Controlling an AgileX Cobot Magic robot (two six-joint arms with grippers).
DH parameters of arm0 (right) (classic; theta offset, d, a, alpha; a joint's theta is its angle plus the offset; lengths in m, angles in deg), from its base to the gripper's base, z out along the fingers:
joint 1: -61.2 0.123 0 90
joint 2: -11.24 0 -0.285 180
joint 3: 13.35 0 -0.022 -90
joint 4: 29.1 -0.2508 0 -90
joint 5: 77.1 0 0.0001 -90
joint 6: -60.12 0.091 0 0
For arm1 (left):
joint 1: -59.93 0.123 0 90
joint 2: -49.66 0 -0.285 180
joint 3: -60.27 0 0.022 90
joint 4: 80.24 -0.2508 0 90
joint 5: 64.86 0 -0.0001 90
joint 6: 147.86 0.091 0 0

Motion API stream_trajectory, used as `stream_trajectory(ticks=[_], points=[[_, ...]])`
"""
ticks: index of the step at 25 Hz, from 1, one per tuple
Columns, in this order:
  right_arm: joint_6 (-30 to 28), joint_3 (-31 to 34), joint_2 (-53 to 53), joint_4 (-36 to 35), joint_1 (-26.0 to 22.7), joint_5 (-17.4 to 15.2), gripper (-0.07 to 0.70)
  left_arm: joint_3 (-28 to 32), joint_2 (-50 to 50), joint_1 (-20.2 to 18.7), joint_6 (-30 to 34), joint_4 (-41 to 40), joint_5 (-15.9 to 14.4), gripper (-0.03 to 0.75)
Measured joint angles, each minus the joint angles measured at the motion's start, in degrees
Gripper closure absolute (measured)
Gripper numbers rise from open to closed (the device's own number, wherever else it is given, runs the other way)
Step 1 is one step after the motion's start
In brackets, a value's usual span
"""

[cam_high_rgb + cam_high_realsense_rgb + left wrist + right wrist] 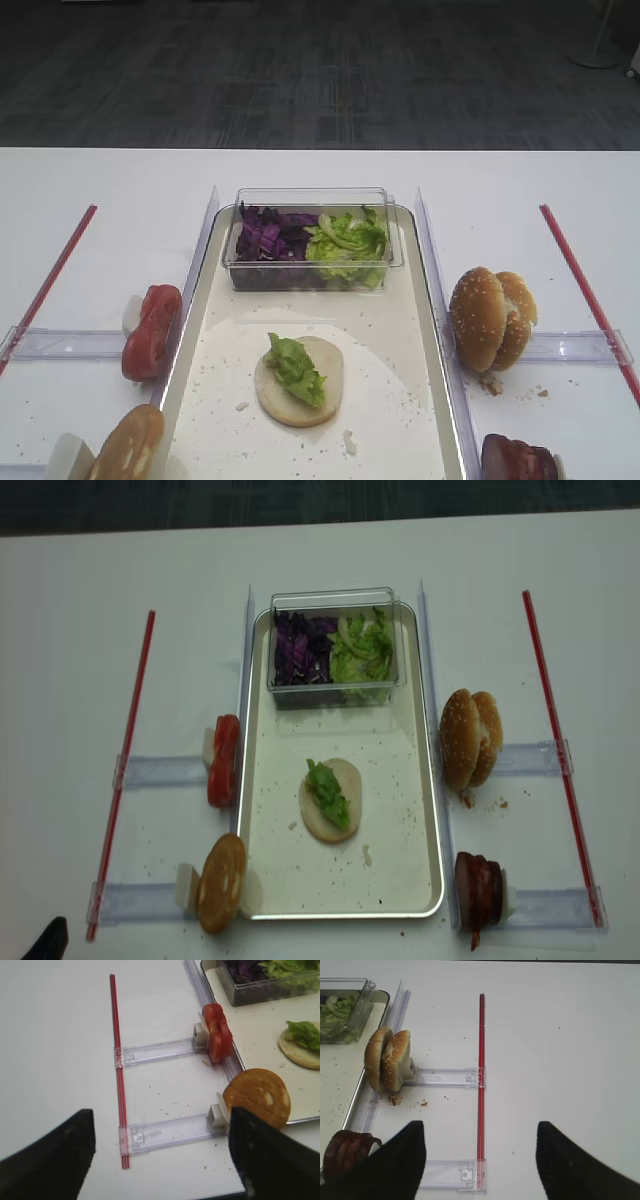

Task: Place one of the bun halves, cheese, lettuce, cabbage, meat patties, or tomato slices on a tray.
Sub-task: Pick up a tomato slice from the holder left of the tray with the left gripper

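In the left wrist view the left gripper hangs at the bottom of the frame, jaws spread wide and empty, the tomato slices well above between them, while the right gripper is likewise wide and empty, the bun halves at upper left.

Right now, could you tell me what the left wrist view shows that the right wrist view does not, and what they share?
Only the left wrist view shows the tomato slices, the purple cabbage, the bun base topped with a lettuce leaf, and the open left gripper. Only the right wrist view shows the sesame bun halves, the meat patties and the open right gripper. Both show the tray and the clear tub.
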Motion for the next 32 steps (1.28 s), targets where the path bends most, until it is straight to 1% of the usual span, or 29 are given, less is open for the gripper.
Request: stream_trajectory(ticks=[13,18,20,22,23,24,27,32], points=[[0.00,0.00,0.00,0.00,0.00,0.00,0.133,0.00,0.00,0.00,0.00,0.00,0.28,0.207],[0.00,0.00,0.00,0.00,0.00,0.00,0.133,0.00,0.00,0.00,0.00,0.00,0.76,0.207],[0.00,0.00,0.00,0.00,0.00,0.00,0.133,-0.35,-0.18,0.00,0.07,0.00,1.52,0.207],[0.00,0.00,0.00,0.00,0.00,0.00,0.133,-1.31,-2.55,0.00,0.22,0.00,3.51,0.207],[0.00,0.00,0.00,0.00,0.00,0.00,0.133,-1.87,-4.52,0.00,0.26,0.00,4.98,0.207],[0.00,0.00,0.00,0.00,0.00,0.00,0.133,-2.66,-6.87,0.00,0.36,0.00,6.52,0.207],[0.00,0.00,0.00,0.00,0.00,0.00,0.133,-5.23,-15.01,0.00,0.35,0.10,9.44,0.207],[0.00,0.00,0.00,0.00,0.00,0.00,0.133,-9.61,-30.76,0.00,0.47,0.96,10.63,0.207]])
